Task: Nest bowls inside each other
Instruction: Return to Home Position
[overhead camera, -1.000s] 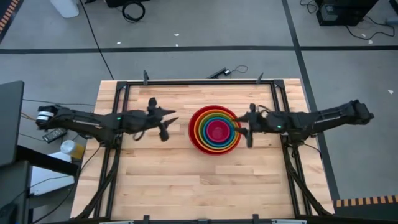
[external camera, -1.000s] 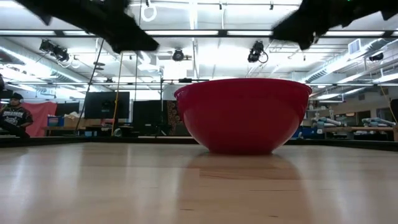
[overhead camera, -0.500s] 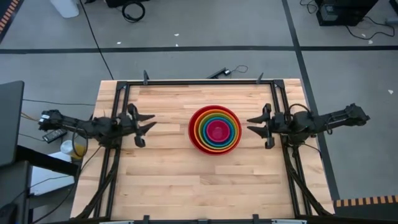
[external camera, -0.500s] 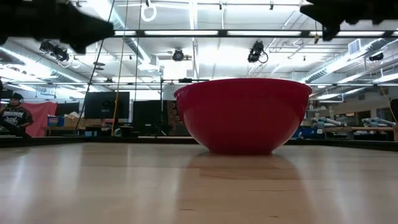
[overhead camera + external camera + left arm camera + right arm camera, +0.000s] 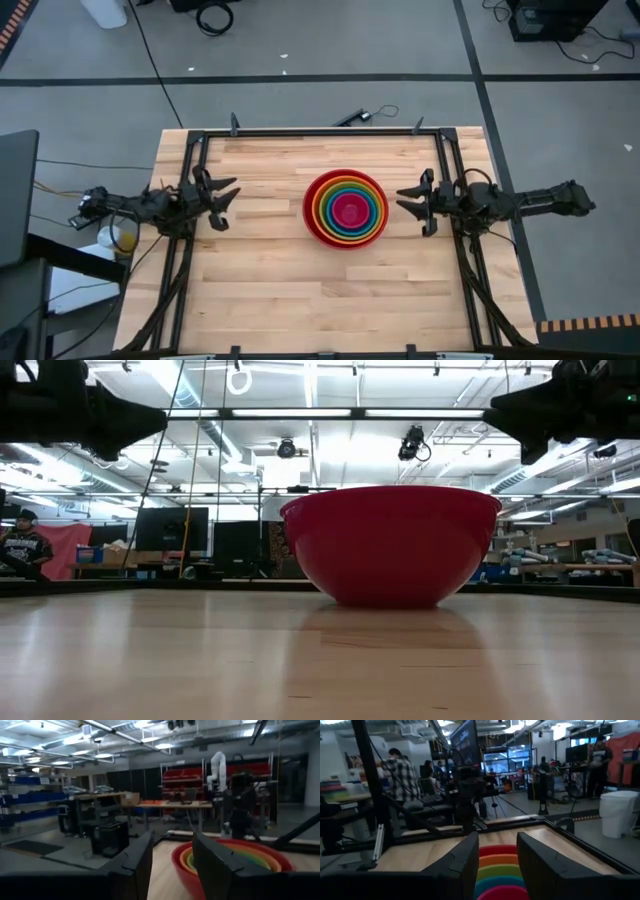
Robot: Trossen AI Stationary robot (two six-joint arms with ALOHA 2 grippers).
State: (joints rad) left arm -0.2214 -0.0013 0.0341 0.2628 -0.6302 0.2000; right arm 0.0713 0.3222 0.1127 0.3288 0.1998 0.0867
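The bowls [image 5: 346, 208] sit nested in one stack at the middle of the wooden table. The red bowl [image 5: 391, 545] is outermost and rests on its base. Orange, green and blue rims ring the pink bowl [image 5: 348, 210] at the centre. My left gripper [image 5: 230, 194] hovers open near the table's left edge and points at the stack [image 5: 235, 857]. My right gripper [image 5: 404, 200] hovers open near the right edge, facing the stack [image 5: 500, 870]. Nothing is between either pair of fingers [image 5: 135, 865] [image 5: 465, 860].
A black metal frame [image 5: 320, 131] runs along the table's far edge and down both sides, where the arms are mounted. Bare wood [image 5: 320, 290] lies all around the stack. Beyond the table are people [image 5: 402, 775] and workshop benches [image 5: 100, 800].
Both arms have drawn back from the bowls and stayed at about the same height. The left gripper has gone toward the table's left edge and the right gripper toward the right edge. Both have tipped up to about level. The nested bowls have stayed in place.
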